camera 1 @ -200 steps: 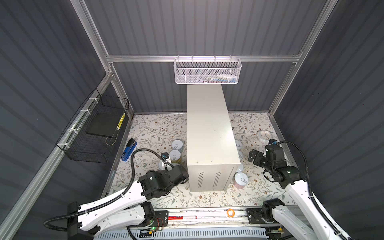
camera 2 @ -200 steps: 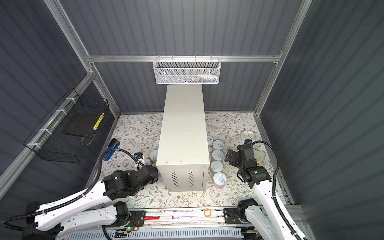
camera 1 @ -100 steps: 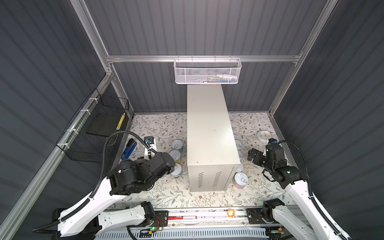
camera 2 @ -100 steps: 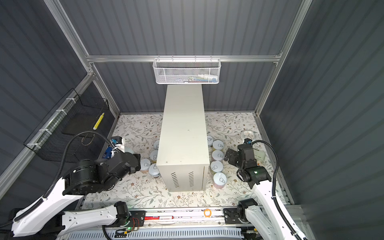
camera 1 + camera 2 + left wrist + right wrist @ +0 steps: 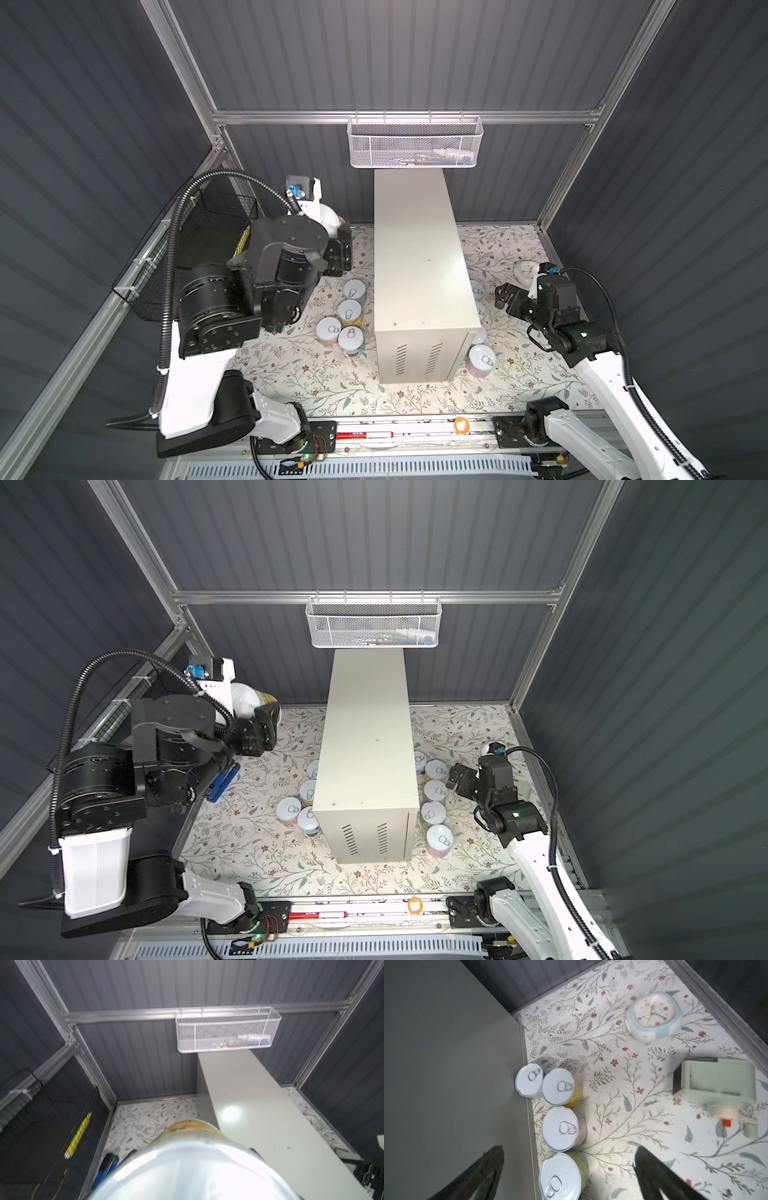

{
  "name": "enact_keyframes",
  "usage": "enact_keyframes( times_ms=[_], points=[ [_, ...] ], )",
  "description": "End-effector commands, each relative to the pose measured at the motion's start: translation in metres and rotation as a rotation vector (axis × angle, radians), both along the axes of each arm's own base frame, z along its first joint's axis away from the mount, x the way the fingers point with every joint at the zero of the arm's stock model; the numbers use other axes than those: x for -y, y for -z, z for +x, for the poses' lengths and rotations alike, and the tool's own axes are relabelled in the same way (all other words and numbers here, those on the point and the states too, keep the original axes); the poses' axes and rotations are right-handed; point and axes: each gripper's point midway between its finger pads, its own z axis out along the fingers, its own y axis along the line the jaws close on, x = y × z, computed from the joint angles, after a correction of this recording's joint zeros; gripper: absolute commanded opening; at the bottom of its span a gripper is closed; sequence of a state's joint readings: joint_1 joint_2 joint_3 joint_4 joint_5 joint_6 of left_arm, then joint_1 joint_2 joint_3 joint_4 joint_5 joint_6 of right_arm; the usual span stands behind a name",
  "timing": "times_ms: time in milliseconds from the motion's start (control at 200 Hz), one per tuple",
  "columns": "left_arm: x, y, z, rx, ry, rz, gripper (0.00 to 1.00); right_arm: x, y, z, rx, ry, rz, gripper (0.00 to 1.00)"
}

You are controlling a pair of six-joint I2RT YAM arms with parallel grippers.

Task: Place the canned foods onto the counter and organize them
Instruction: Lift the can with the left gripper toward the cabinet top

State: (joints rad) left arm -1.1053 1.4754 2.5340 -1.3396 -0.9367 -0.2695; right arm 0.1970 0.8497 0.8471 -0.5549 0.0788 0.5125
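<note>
Since the earlier frame, the left arm has risen from the near end of the counter (image 5: 419, 266) and swung toward the back-left corner. Note that the left gripper (image 5: 264, 712) is clamped on the held can (image 5: 253, 699), raised above the floral surface (image 5: 291, 374), left of the counter and apart from it. The four cans (image 5: 349, 311) stand on the floral surface at the counter's left side. The five cans (image 5: 434, 791) line its right side. The right gripper (image 5: 454, 778) hovers beside that row, jaws spread wide, holding nothing.
</note>
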Motion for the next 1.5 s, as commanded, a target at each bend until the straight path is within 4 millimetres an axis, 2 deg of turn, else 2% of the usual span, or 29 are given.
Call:
enact_keyframes(
  times_ms=[0,160,245,295,350,430,585,635,865,985,1116,1261,1371,1496],
  points=[
    [0.004,-0.042,0.007,0.146,0.004,0.06,0.0,-0.005,-0.021,0.003,0.021,-0.028,0.011,0.99],
    [0.026,-0.065,0.018,0.235,0.003,0.047,0.0,-0.006,-0.043,0.008,0.053,-0.037,0.002,0.99],
    [0.043,-0.065,0.028,0.252,0.005,0.074,0.0,-0.006,-0.052,0.011,0.069,-0.038,-0.001,0.99],
    [0.05,-0.057,0.039,0.239,-0.004,0.097,0.0,-0.006,-0.057,0.013,0.078,-0.044,-0.005,0.99],
    [0.052,-0.04,0.064,0.189,0.001,0.097,0.0,-0.007,-0.061,0.015,0.079,-0.05,-0.013,0.99],
    [0.046,-0.011,0.101,0.106,-0.015,0.066,0.0,-0.005,-0.066,0.017,0.085,-0.047,-0.028,0.99],
    [0.036,0.02,0.153,0.024,-0.024,0.01,0.0,-0.002,-0.074,0.016,0.108,-0.038,-0.039,0.99],
    [0.032,0.027,0.168,0.003,-0.028,-0.009,0.0,-0.001,-0.075,0.016,0.111,-0.033,-0.04,0.99],
    [0.04,0.048,0.222,-0.057,0.031,-0.082,0.0,-0.001,-0.082,0.015,0.119,-0.028,-0.035,0.99],
    [0.052,0.058,0.237,-0.066,0.058,-0.126,0.0,0.0,-0.089,0.016,0.13,-0.025,-0.038,0.99],
    [0.061,0.059,0.247,-0.063,0.075,-0.162,0.0,-0.002,-0.099,0.017,0.142,-0.036,-0.041,0.99],
    [0.071,0.056,0.251,-0.054,0.112,-0.215,0.0,-0.003,-0.107,0.019,0.155,-0.043,-0.038,0.99],
    [0.075,0.064,0.253,-0.079,0.119,-0.216,0.0,-0.005,-0.11,0.018,0.158,-0.05,-0.031,0.99],
    [0.078,0.072,0.247,-0.109,0.132,-0.206,0.0,-0.006,-0.114,0.016,0.169,-0.055,-0.024,0.99]
  ],
)
